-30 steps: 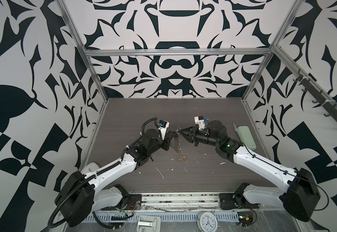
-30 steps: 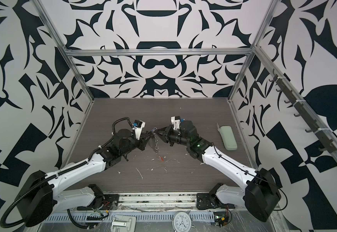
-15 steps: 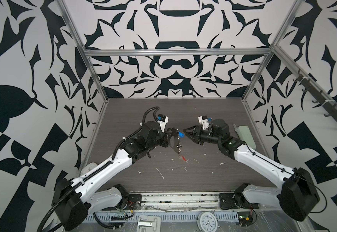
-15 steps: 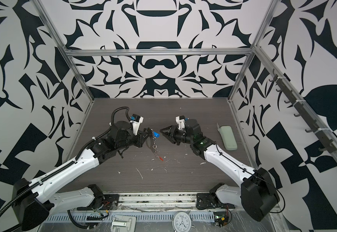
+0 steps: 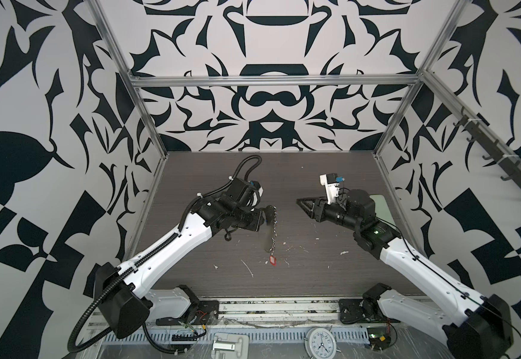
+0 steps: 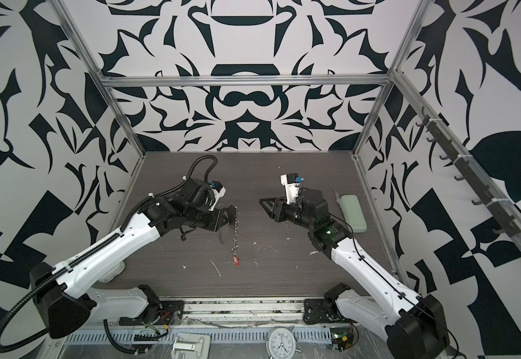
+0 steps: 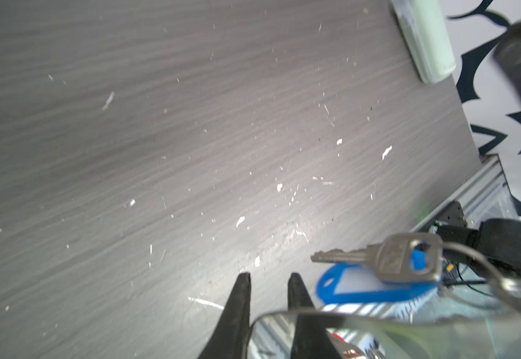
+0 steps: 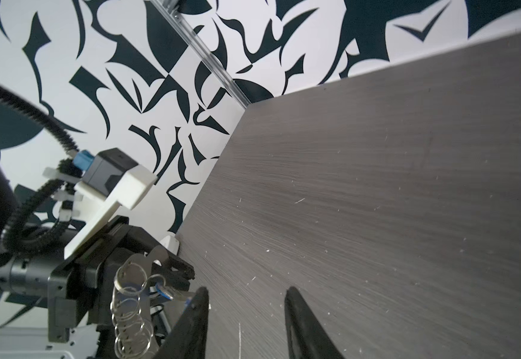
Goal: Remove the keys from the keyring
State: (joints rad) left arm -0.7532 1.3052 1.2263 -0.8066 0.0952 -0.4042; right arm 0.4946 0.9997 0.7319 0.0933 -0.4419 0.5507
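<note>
My left gripper (image 5: pixel 265 215) (image 6: pixel 229 215) is raised over the table and shut on the keyring's pale-grey loop (image 7: pixel 346 317). The keyring's chain of silver rings (image 5: pixel 274 231) (image 6: pixel 236 231) (image 8: pixel 132 314) hangs below it, blurred. At the chain's bottom dangles the red tag (image 5: pixel 272 260) (image 6: pixel 236 260); its key is too small to make out. In the left wrist view the silver key (image 7: pixel 389 256) with the blue tag (image 7: pixel 361 287) hangs just beside my left gripper (image 7: pixel 268 279). My right gripper (image 5: pixel 300 202) (image 6: pixel 263 202) (image 8: pixel 246 293) stands open and empty, a short way right of the keyring.
A pale-green oblong case (image 6: pixel 351 213) (image 7: pixel 424 40) lies on the dark wood table (image 5: pixel 315 279) by the right wall. White specks and scraps litter the tabletop. Patterned walls enclose three sides.
My right gripper has opened, let go of the keyring and drawn back to the right. The left arm has lifted with the keyring, whose chain now swings.
</note>
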